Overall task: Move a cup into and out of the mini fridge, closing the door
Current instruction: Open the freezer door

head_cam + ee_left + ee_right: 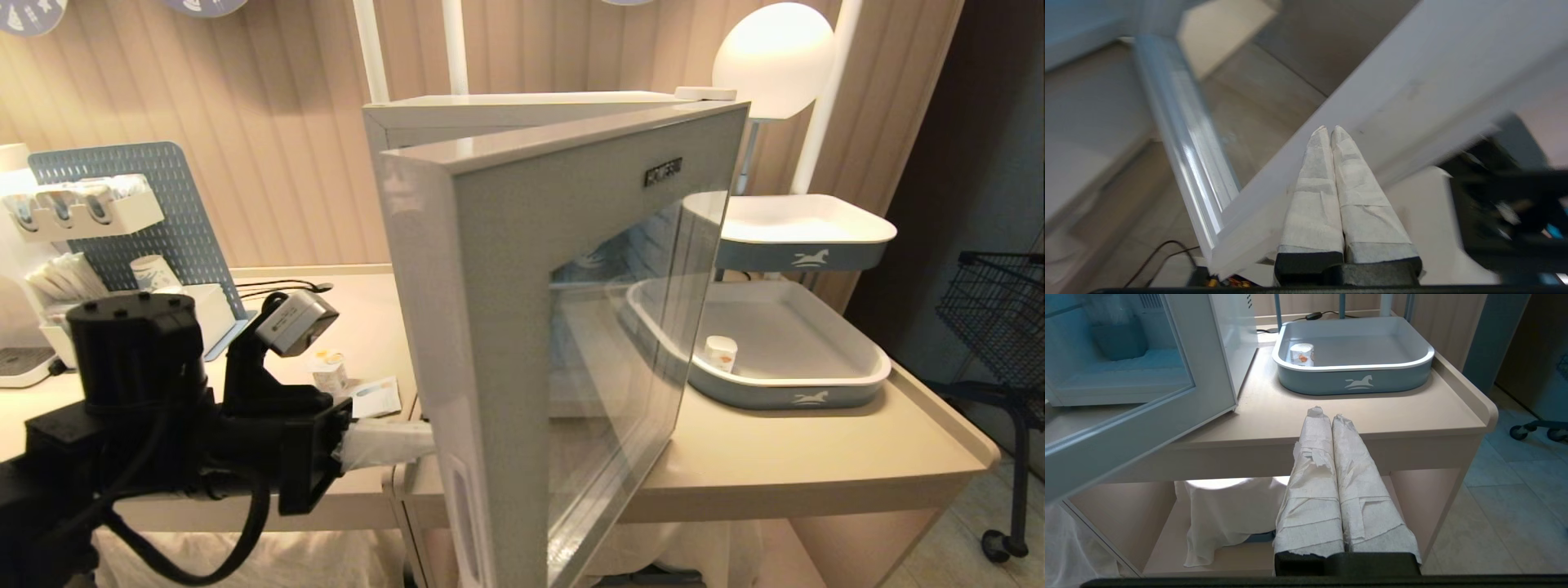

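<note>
The mini fridge [522, 104] stands on the beige table with its glass-windowed door [498, 269] swung half open toward me. My left gripper [418, 445], fingers wrapped in white, is shut and reaches in behind the door's free edge. In the left wrist view that gripper [1329, 130] has its tips against the door's pale frame [1412, 81]. One small white cup [329, 371] stands on the table left of the fridge. Another similar cup [720, 353] sits in the lower tray, and this cup [1302, 354] also shows from the right wrist. My right gripper [1327, 414] is shut and empty, low before the table's front edge.
A blue-grey tray [804, 398] lies right of the fridge with a second tray [804, 245] on a stand above it. A pegboard [163, 204] with paper cups stands at the far left. A black wire cart [1000, 310] is at the right. White cloth [1224, 514] hangs under the table.
</note>
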You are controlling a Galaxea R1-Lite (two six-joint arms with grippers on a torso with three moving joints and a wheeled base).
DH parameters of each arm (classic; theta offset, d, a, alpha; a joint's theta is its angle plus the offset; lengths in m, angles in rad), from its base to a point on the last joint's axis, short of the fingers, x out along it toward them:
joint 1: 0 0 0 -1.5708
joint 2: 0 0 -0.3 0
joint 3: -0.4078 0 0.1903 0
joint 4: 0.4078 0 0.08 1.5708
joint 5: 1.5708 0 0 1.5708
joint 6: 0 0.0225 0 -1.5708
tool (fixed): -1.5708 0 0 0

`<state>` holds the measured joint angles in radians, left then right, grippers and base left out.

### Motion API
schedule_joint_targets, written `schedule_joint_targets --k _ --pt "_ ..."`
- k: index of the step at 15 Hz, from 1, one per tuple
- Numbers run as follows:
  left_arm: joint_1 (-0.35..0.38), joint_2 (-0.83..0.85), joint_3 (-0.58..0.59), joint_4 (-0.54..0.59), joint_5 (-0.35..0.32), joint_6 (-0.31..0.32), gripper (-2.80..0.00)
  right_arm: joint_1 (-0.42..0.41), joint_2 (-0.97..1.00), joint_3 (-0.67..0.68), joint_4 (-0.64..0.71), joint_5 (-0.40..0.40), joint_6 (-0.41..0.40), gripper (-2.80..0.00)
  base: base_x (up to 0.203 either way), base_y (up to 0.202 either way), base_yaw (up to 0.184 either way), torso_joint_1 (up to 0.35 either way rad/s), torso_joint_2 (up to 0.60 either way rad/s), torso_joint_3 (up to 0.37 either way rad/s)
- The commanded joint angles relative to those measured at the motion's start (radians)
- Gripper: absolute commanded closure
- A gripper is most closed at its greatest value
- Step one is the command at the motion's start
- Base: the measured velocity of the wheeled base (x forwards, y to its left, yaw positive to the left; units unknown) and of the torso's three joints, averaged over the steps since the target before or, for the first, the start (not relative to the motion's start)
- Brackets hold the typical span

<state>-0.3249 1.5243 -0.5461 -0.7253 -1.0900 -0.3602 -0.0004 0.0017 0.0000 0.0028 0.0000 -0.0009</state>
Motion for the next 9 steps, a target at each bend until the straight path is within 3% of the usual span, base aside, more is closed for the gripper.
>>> schedule_joint_targets --k 1,3,5,9 --pt "-0.101 -0.066 -0.023 0.029 -0.019 -0.006 0.00 0.000 0.001 0.000 0.000 0.000 -0.001 0.00 0.000 0.000 0.000 0.000 0.00 0.000" --pt "-0.221 -0.045 -0.087 0.068 -0.013 -0.010 0.00 0.000 0.001 0.000 0.000 0.002 0.001 0.00 0.000 0.000 0.000 0.000 0.00 0.000" --pt "-0.347 0.049 -0.253 0.130 0.031 -0.011 0.00 0.000 0.001 0.000 0.000 0.000 0.001 0.00 0.000 0.000 0.000 0.000 0.00 0.000" --pt "-0.504 0.225 -0.589 0.344 0.120 -0.006 0.00 -0.001 0.001 0.000 0.000 0.000 0.001 0.00 0.000 0.000 0.000 0.000 0.00 0.000"
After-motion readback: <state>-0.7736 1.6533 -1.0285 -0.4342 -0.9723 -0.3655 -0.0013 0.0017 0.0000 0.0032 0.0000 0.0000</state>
